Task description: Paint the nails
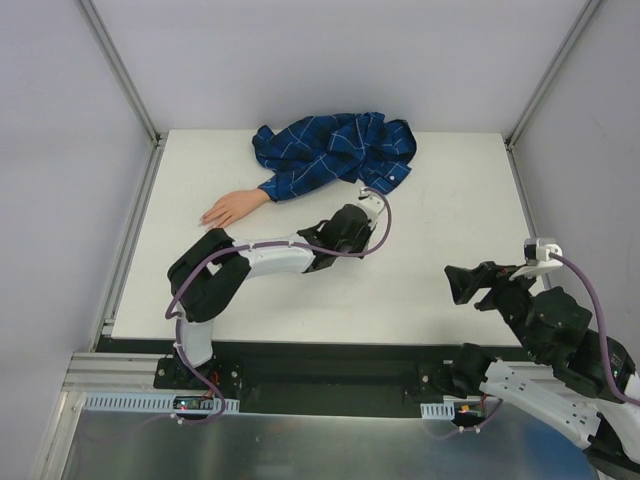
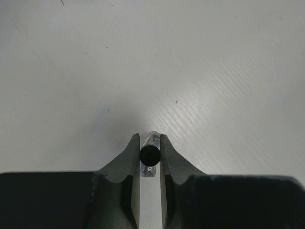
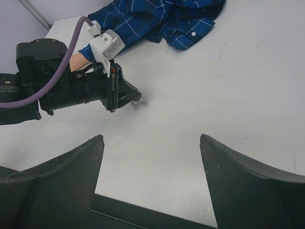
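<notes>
The peach dummy hand point(image 1: 230, 208) lies flat at the table's back left, its blue checked sleeve point(image 1: 335, 150) bunched behind it. Its nails point(image 1: 207, 217) are too small to make out. A bit of the hand point(image 3: 78, 61) shows behind the left arm in the right wrist view. My left gripper point(image 1: 358, 228) is in the middle of the table, to the right of the hand. It point(image 2: 150, 143) is shut on a small clear bottle with a black cap point(image 2: 149, 155), low over the table. The bottle's glass end point(image 3: 139, 102) sticks out of the fingers. My right gripper point(image 3: 151, 138) is open and empty at the front right point(image 1: 462, 285).
The white table point(image 1: 440, 200) has raised frame posts at its back corners. Its front edge point(image 3: 143, 207) lies just below my right gripper. The left arm's purple cable point(image 1: 385, 225) loops beside the shirt.
</notes>
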Controlling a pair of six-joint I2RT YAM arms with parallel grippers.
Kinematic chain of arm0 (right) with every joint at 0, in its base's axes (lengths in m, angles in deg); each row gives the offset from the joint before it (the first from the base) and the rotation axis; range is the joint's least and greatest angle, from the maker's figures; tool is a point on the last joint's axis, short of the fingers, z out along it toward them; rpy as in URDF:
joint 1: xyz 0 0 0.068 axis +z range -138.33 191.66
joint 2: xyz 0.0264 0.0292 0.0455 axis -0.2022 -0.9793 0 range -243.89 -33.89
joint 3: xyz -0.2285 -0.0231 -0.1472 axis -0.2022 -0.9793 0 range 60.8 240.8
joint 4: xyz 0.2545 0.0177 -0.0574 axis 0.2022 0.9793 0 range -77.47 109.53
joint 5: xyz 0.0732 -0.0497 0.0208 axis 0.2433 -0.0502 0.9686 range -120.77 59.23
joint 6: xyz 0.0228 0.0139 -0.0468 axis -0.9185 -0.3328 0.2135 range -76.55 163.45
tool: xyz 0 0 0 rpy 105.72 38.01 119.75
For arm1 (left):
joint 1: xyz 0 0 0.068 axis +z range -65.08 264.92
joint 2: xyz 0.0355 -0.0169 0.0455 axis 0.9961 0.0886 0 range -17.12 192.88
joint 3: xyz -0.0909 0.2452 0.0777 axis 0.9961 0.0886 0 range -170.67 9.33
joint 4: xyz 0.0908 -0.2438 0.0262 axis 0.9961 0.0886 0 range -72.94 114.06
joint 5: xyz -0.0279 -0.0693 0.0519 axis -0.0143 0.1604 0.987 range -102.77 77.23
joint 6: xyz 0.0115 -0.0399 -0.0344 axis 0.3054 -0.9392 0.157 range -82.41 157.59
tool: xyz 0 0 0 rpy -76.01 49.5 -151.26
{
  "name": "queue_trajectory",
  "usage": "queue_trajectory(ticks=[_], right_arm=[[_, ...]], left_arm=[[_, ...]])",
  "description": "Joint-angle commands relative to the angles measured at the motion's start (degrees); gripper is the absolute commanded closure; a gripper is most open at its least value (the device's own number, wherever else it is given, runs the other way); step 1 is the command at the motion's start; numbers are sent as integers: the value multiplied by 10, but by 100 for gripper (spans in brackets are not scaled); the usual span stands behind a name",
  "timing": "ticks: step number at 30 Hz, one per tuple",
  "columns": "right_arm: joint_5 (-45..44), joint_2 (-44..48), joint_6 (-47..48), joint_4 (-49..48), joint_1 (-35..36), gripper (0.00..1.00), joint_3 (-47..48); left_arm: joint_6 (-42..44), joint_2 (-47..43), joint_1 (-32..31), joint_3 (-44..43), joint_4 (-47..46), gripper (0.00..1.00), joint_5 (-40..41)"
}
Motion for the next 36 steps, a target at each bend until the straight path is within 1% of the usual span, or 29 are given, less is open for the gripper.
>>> queue_trajectory(ticks=[1, 9, 14, 17, 18, 19, 20, 21, 22, 24, 25, 27, 28, 30, 31, 32, 33, 34, 35, 36], right_arm=[[-9, -7, -2, -8, -1, 16, 0], [-5, -15, -5, -8, 0, 16, 1], [-2, -15, -7, -9, 0, 16, 3], [-2, -21, -7, -9, -1, 16, 5], [-2, -26, -6, -11, -1, 16, 5], [0, -28, -7, -12, -1, 16, 6], [1, -30, -7, -14, -1, 16, 8], [4, -33, -2, -19, 0, 16, 10], [6, -36, -2, -21, -1, 16, 12], [5, -43, 3, -21, -1, 16, 21], [2, -51, 5, -21, -1, 16, 25], [-3, -65, 11, -7, -2, 16, 37], [-12, -73, 18, 0, 0, 16, 54], [-23, -105, 22, 28, 0, 16, 81], [-35, -117, 29, 36, 0, 16, 106], [-41, -135, 32, 42, -1, 15, 117], [-46, -147, 36, 53, -1, 14, 127], [-53, -155, 41, 53, -1, 14, 146], [-53, -162, 52, 54, -1, 12, 154], [-58, -178, 55, 53, 0, 10, 164]], left_arm=[[18, 15, 0, -23, -20, 100, 15], [12, 32, 0, -25, -7, 100, 10], [5, 22, 0, -29, 18, 99, 22], [-1, 8, 0, -39, 52, 85, 35], [-3, 3, 0, -46, 62, 74, 36], [-5, -6, 0, -48, 80, 68, 36], [-8, -14, 0, -49, 86, 59, 35], [-13, -22, 0, -49, 94, 46, 34], [-15, -41, 0, -48, 106, 37, 34], [-17, -63, 0, -49, 119, 26, 17], [-19, -89, 0, -51, 126, 17, 9], [-27, -120, 0, -56, 146, 16, -12], [-30, -155, 0, -56, 167, 14, -17], [-34, -194, 1, -56, 195, 13, -29], [-35, -233, 2, -56, 203, 12, -33], [-36, -254, 3, -54, 211, 11, -39], [-37, -275, 9, -50, 230, 11, -44], [-40, -317, 15, -49, 239, 10, -56], [-43, -339, 22, -45, 251, 6, -64], [-48, -363, 44, -38, 270, 5, -74]])
